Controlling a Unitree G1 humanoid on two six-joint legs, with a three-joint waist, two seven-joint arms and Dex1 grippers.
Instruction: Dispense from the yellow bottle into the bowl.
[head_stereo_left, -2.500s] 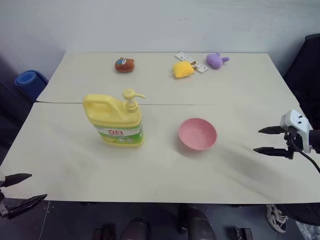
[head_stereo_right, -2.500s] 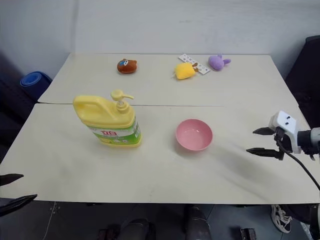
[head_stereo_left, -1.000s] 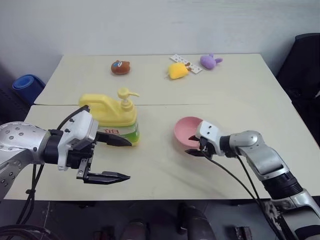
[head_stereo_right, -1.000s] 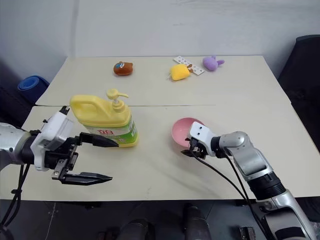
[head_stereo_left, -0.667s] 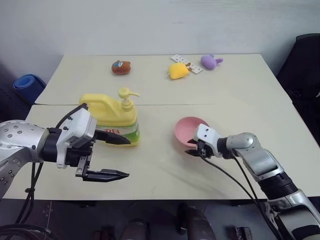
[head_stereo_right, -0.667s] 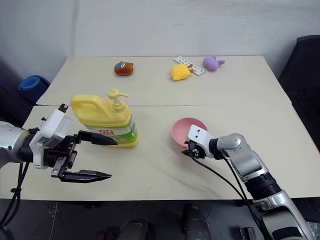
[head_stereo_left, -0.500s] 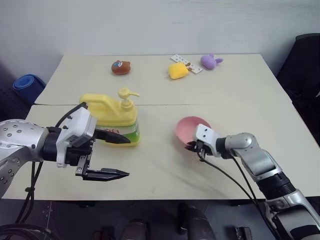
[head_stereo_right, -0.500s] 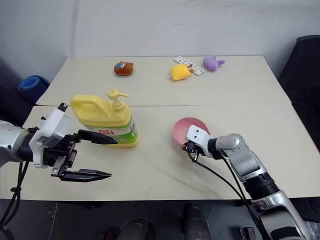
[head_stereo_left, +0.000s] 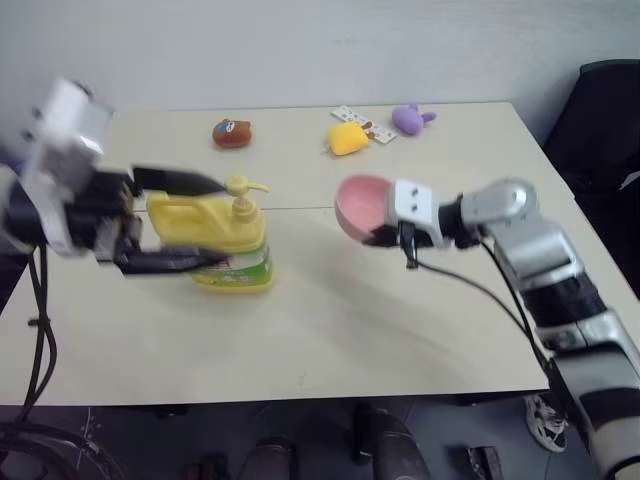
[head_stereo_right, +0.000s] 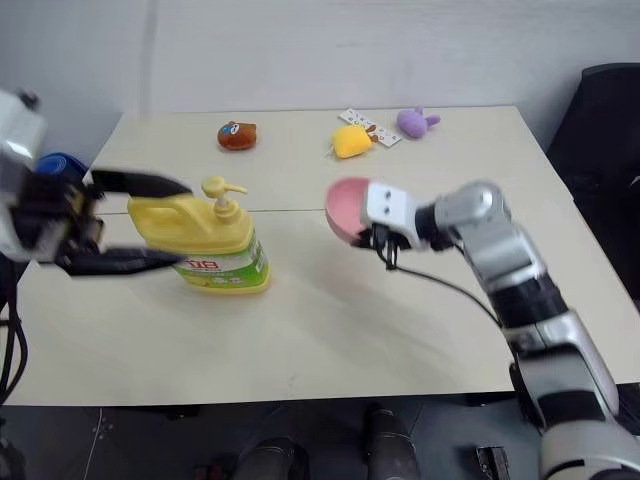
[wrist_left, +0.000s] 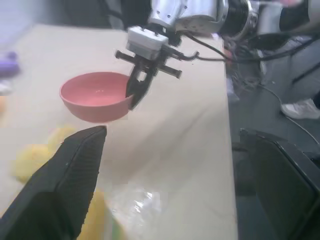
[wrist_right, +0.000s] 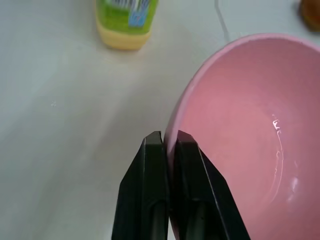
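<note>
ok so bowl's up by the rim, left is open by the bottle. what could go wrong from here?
1. The right gripper pinches only the thin rim of the pink bowl, which hangs off the table and tilted; it may pivot or slip out.
2. The left gripper, open, is raised beside the yellow bottle near its pump; a bump could tip the bottle.
3. With the bowl tilted, anything dispensed may run out.

- Pale beige table (head_stereo_left: 330, 330), seam across middle, under my arms.
- Far side: brown plush bear toy (head_stereo_left: 231, 133), small yellow plush toy (head_stereo_left: 347, 139) touching white patterned card strip (head_stereo_left: 362, 123), purple plush bunny (head_stereo_left: 409, 119).
- Blue rolled mat (head_stereo_right: 58, 165) off table, my left.
</note>
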